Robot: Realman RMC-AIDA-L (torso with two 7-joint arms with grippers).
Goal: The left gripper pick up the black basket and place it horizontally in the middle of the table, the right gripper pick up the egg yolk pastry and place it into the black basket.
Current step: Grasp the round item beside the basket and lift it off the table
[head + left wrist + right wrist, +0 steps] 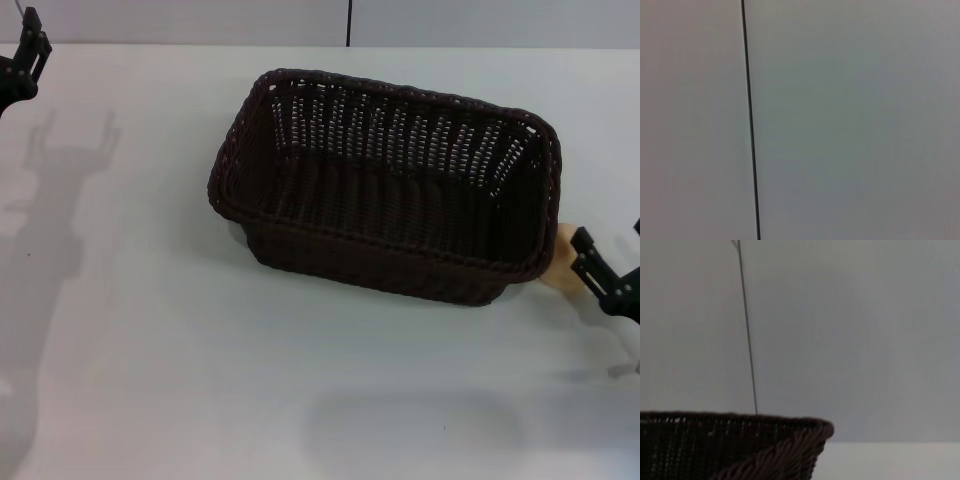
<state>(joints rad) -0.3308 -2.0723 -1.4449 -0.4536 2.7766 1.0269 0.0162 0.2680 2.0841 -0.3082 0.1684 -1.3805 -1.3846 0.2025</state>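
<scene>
The black basket (pixel 385 200) stands upright and empty in the middle of the white table (pixel 150 330), its long side running across my view. Its corner also shows in the right wrist view (pixel 740 450). The egg yolk pastry (pixel 562 265) lies on the table against the basket's right end, partly hidden behind its corner. My right gripper (pixel 608 250) is open just to the right of the pastry, low over the table, holding nothing. My left gripper (pixel 30 50) is at the table's far left corner, well away from the basket.
A grey wall with a dark vertical seam (pixel 349 22) runs behind the table; the left wrist view shows only this wall and seam (pixel 750 125). Bare tabletop lies in front of and to the left of the basket.
</scene>
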